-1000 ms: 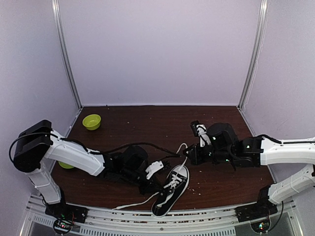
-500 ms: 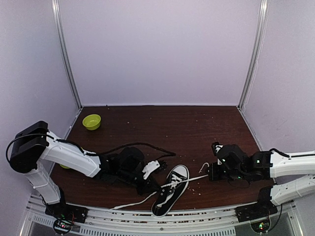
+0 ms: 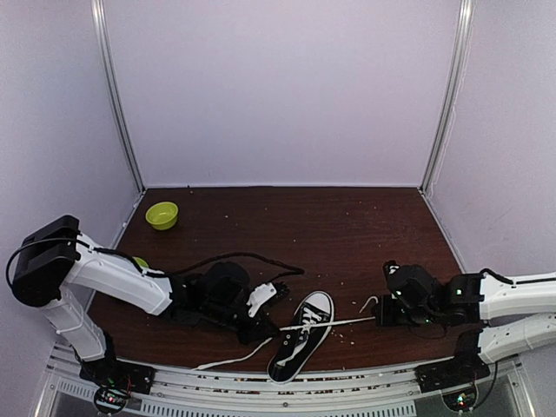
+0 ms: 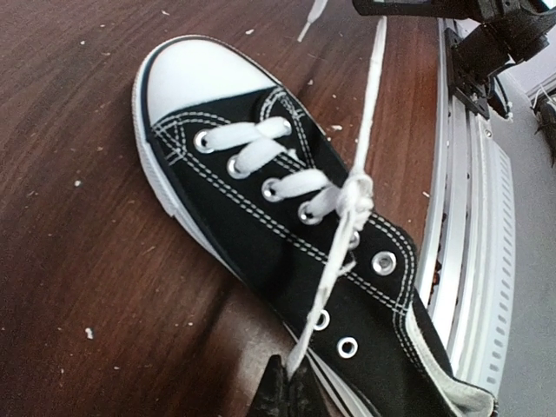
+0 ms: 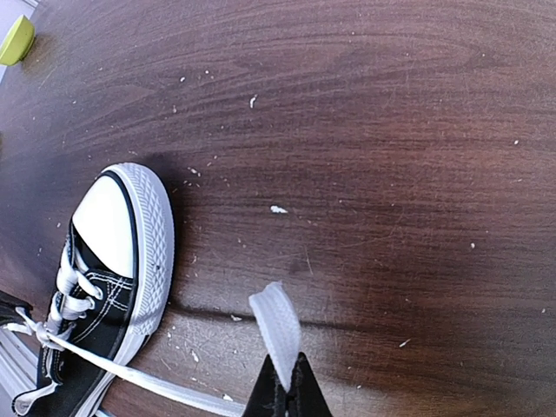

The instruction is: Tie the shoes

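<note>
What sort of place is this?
Probably a robot test booth: a left arm and right arm fixed to a metal rail, bare pale walls around a brown tabletop, and one sneaker to practise on.

Soft even light, faint sheen on dark table [image 5: 391, 130], short shadow beside sneaker [image 5: 104, 278], wrist views tilted
</note>
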Robot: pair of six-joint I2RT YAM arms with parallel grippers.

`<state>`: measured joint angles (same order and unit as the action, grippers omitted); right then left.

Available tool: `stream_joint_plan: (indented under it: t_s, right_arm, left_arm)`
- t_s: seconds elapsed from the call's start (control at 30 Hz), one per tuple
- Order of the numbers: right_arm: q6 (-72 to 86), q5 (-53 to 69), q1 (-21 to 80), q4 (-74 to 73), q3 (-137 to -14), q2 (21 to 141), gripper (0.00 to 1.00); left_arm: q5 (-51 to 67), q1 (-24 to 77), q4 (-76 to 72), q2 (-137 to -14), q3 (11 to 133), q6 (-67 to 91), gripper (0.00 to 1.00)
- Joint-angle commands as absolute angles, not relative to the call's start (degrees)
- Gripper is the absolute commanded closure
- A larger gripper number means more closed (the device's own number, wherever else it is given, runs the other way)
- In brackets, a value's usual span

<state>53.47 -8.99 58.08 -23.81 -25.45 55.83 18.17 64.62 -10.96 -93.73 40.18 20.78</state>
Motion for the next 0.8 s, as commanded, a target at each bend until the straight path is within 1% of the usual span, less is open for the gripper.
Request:
stream_joint_plan:
  t_s: [0.0, 0.23, 0.57, 0.77]
  right_arm:
    - [54.1, -8.6, 57.8, -24.1, -24.0, 55.8, 1.00]
    - [54.4, -7.8, 57.7, -24.1, -23.7, 57.7, 1.00]
    - [54.5, -6.4, 57.8, -24.5, -22.6, 56.9, 1.00]
    - [52.4, -11.0, 57.2, -23.0, -25.5, 56.4, 1.00]
  left_arm:
    - [13.4, 64.8, -12.3, -90.8, 38.5, 22.4, 1.00]
    - [13.0, 64.8, -13.1, -89.3, 37.0, 23.2, 1.00]
    - [11.8, 64.8, -13.1, -86.8, 35.0, 23.7, 1.00]
    - [13.5, 64.8, -15.4, -87.7, 37.0, 23.3, 1.00]
